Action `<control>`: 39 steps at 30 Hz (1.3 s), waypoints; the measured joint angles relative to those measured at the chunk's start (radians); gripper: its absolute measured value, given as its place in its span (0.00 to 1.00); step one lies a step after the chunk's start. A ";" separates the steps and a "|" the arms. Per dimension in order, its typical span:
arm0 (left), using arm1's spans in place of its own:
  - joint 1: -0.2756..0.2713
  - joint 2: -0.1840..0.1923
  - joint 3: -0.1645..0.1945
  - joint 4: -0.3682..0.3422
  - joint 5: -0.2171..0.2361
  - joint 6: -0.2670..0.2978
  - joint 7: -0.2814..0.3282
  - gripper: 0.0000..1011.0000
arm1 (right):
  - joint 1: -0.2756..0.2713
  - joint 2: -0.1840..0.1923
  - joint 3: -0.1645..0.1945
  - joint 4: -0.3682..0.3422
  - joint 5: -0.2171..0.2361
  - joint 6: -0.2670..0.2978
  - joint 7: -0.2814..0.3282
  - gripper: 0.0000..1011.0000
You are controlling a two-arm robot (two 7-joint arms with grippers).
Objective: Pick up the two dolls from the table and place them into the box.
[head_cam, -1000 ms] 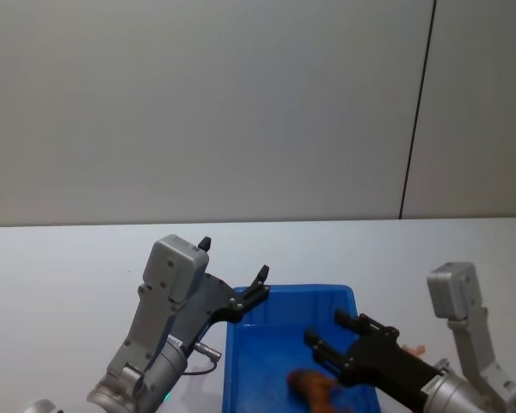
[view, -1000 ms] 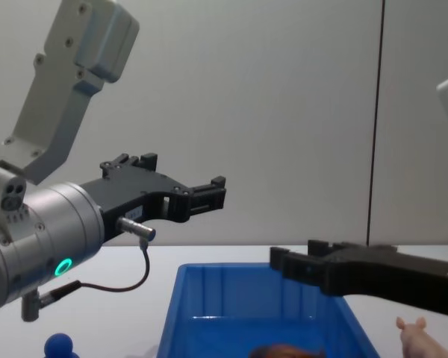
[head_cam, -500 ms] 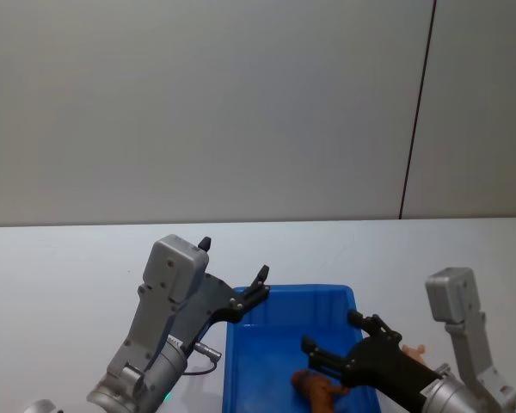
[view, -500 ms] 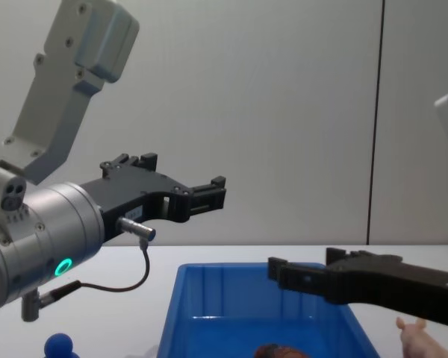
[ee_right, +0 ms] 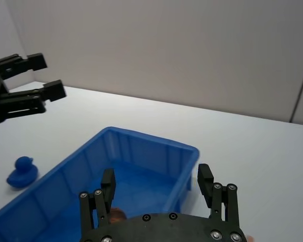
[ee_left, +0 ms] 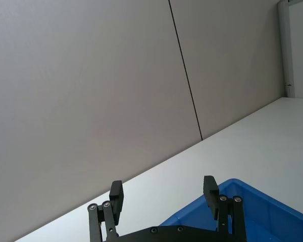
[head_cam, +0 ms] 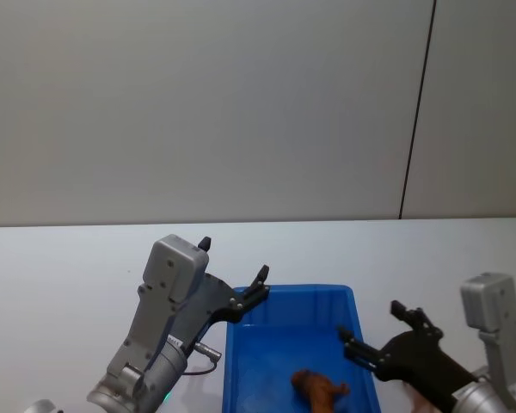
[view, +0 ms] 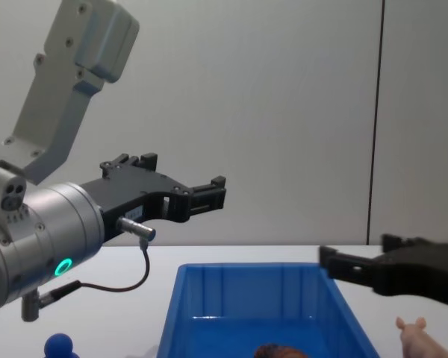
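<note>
Half done: brown doll [head_cam: 320, 387] in box [head_cam: 292, 291]; pink pig [view: 418, 337] to go, on table [head_cam: 69, 258], seemingly just beside the box's right wall. Fingers of left gripper [ee_left: 162, 184] and right gripper [ee_right: 156, 175] spread, empty.

Open box [head_cam: 301, 290] top, brown doll [head_cam: 320, 387] inside

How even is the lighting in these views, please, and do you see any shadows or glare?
Head view: even light, no hard shadows on the table; the brown doll stands out against the blue box. Chest view: the left gripper, above the box's left side, and the right gripper, near its right rim, show as dark silhouettes. Right wrist view: no harsh glare on the box's walls.
</note>
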 joint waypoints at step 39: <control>0.000 0.000 0.000 0.000 0.000 0.000 0.000 0.99 | -0.141 0.039 0.022 -0.012 -0.009 -0.010 -0.229 0.99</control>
